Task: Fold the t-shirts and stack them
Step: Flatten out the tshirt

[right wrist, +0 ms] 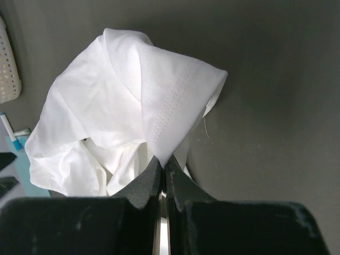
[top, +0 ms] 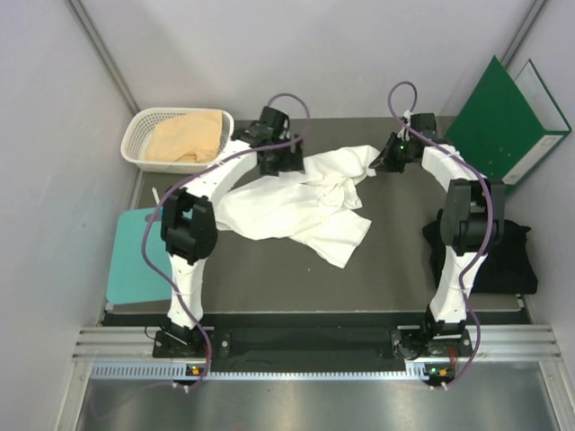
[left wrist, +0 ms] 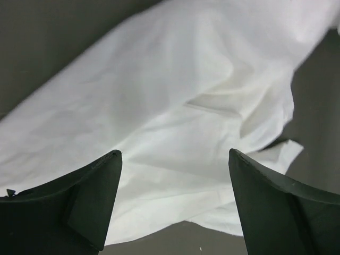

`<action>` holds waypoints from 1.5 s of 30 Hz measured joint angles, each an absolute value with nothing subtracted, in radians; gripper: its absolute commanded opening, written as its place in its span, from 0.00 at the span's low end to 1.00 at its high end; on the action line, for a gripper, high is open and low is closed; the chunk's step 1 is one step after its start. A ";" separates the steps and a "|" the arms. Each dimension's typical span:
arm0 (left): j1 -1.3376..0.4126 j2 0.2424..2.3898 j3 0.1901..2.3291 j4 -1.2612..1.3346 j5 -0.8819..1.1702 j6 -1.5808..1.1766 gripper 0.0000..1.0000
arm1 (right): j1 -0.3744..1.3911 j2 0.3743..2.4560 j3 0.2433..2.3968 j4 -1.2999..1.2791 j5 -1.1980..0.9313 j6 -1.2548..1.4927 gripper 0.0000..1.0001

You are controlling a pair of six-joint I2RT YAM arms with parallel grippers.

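Spread the white t-shirt (top: 301, 202) flat across the tabletop (top: 269, 278) before any fold.
The left gripper (left wrist: 175, 154), jaws wide and empty over the cloth, should pinch an opposite edge and draw away from the right gripper (right wrist: 163, 161), which is clamped tight on a stitched hem (right wrist: 170, 114); pull gently so it doesn't slip. The shirt lies crumpled in the middle of the tabletop, no print showing.

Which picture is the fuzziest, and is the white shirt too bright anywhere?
Left wrist view: softest; the white t-shirt shows no weave, and the open left end effector looms dark in the corners. Right wrist view: sharper; hem stitching shows on the cloth pinched in the right end effector. Top external view: even light, but the shirt's folds nearly wash out.
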State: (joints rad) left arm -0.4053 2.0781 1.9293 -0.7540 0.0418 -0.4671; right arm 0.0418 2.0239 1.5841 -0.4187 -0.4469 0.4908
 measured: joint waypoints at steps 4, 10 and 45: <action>-0.496 2.144 1.935 -0.748 0.132 -0.405 0.86 | 0.042 2.039 1.585 -0.410 -0.450 0.495 0.00; -0.553 2.211 1.935 -0.785 0.174 -0.337 0.78 | 0.042 2.051 1.585 -0.406 -0.455 0.501 0.01; -0.249 1.691 1.711 -0.746 -0.339 -0.443 0.00 | -0.032 1.942 1.576 -0.432 -0.494 0.480 0.00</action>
State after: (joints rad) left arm -0.2493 1.6909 1.7107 -0.7460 -0.3389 -0.4431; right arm -0.0319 1.9419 1.5764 -0.4324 -0.4942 0.4801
